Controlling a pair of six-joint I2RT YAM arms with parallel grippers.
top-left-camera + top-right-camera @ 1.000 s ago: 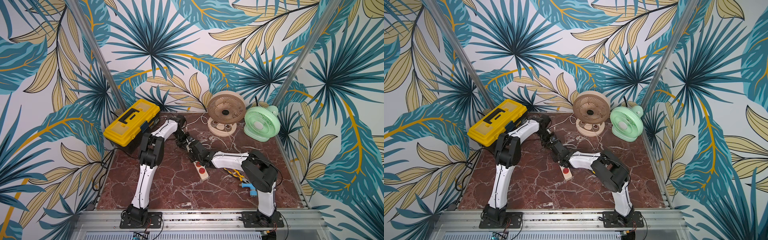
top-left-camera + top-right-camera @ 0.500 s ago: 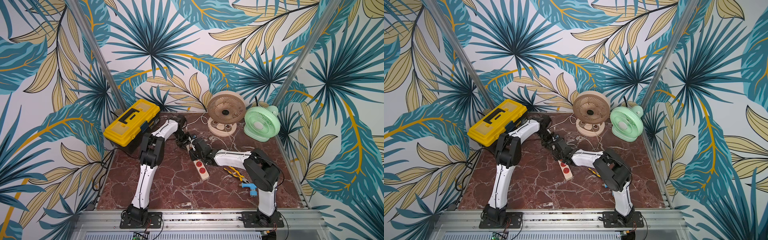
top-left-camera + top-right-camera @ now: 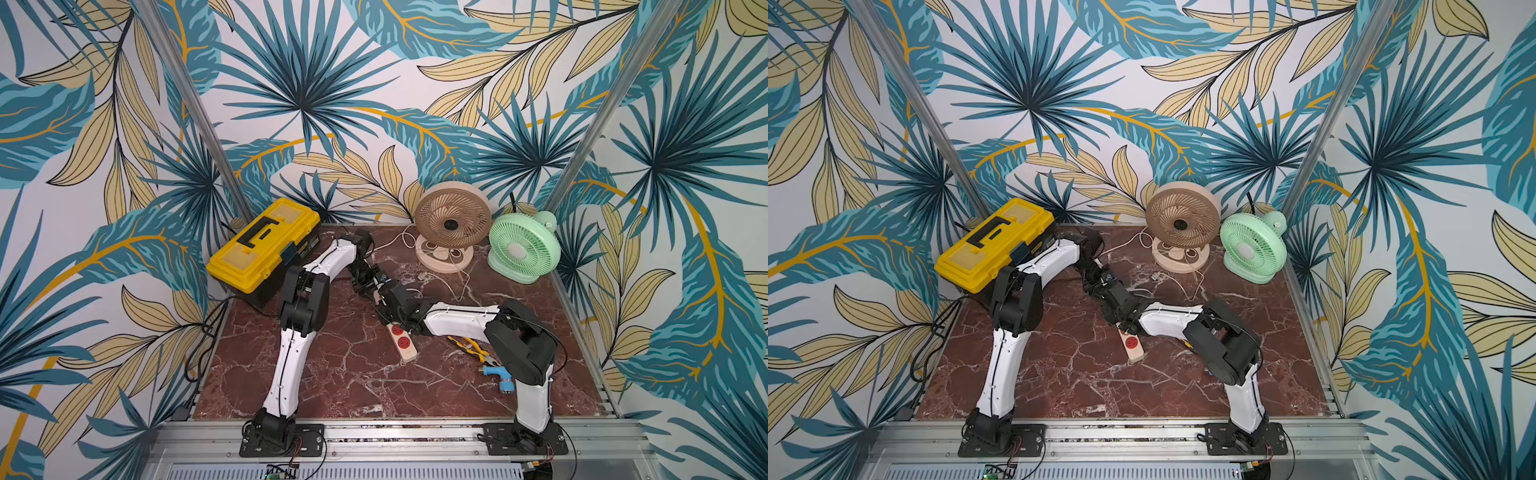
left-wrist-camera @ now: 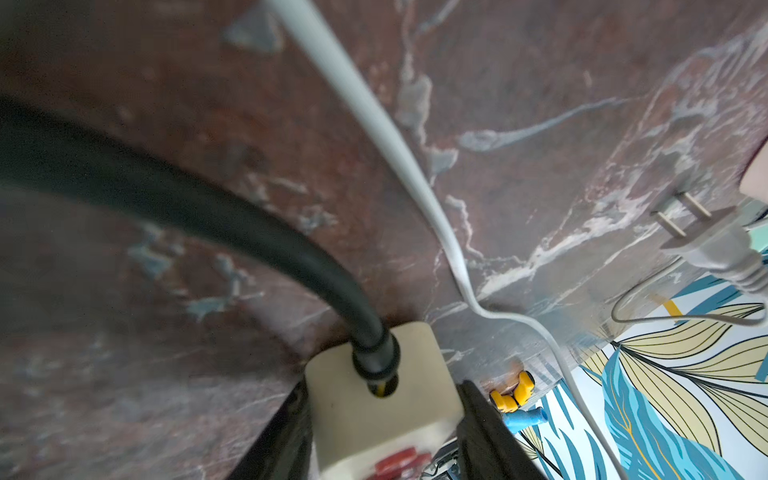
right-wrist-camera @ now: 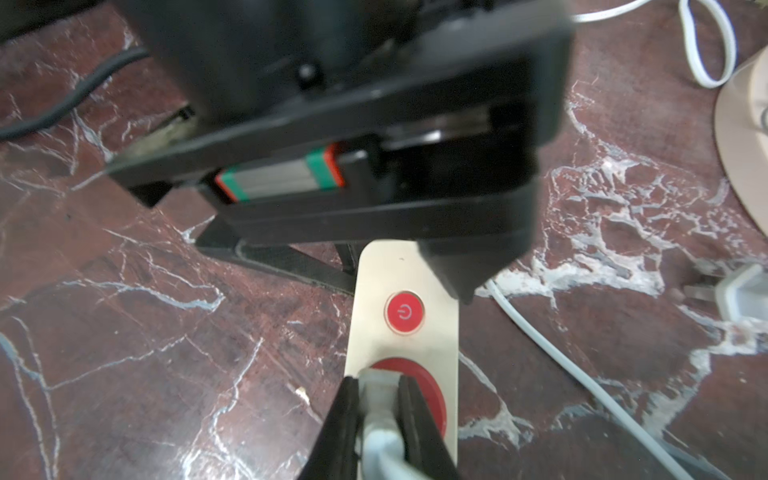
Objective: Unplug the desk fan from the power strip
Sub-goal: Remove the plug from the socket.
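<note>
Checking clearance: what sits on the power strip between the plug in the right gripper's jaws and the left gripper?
Only the round red power button on the power strip; the right wrist view shows it.

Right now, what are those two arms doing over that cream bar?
Two robot arms are working at unplugging a fan. The left gripper clamps the cord end of the long cream-white power strip on the red marble table. The right gripper is shut on a pale grey plug that looks seated in a red socket, not yet pulled out. Another grey two-pin plug lies loose nearby. A round beige fan and a mint-green fan stand at the back; whose plug is gripped is unclear.
</note>
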